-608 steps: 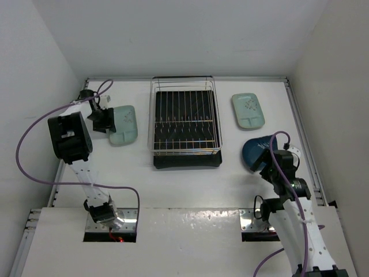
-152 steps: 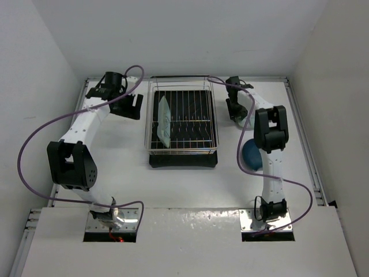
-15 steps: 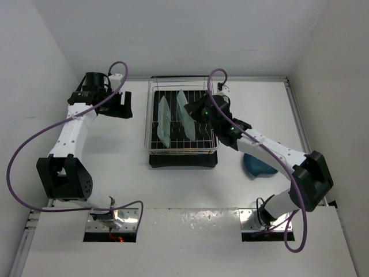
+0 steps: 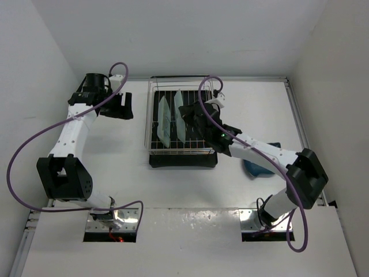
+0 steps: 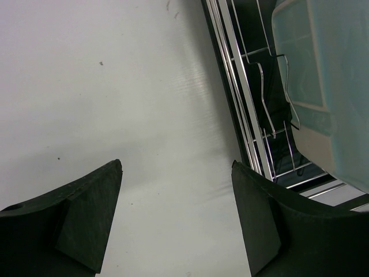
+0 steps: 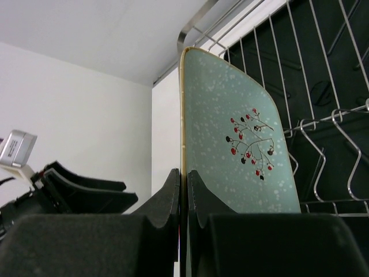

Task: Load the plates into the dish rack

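I pinched the mint plate (image 6: 242, 144) by its edge in the right jaws to stand it in the dish rack (image 4: 183, 151), left jaws open.

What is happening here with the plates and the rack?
The right hand grips one mint-green plate by its edge, upright in the dish rack, beside the other mint-green plate standing there. The left hand is open above the table, left of the rack. The dark blue plate lies on the table to the right, not yet loaded.
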`<move>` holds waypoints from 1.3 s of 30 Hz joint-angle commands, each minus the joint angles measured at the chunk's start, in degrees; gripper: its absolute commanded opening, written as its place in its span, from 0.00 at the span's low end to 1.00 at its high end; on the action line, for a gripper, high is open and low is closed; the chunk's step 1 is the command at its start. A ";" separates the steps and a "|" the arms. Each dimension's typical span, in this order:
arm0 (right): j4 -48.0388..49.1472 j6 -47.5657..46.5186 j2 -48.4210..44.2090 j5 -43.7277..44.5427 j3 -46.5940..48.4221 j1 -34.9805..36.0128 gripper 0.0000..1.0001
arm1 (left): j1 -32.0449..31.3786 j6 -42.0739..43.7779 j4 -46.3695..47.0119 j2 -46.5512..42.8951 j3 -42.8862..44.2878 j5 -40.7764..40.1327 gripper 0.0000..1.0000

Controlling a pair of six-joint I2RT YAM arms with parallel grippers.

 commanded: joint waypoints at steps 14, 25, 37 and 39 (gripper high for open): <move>11.03 4.99 2.56 5.76 8.65 1.90 0.00 | 0.75 -0.28 0.89 -2.81 -0.57 2.14 0.81; 11.74 4.19 2.39 7.69 8.93 2.52 0.00 | 0.75 -0.28 0.89 -2.81 -0.57 2.14 0.81; 12.44 6.66 5.55 9.80 7.43 2.69 0.00 | 0.75 -0.28 0.89 -3.33 -1.09 2.14 0.81; 12.88 5.78 5.73 10.68 7.17 2.87 0.00 | 0.75 -0.28 0.89 -3.33 -1.09 2.14 0.81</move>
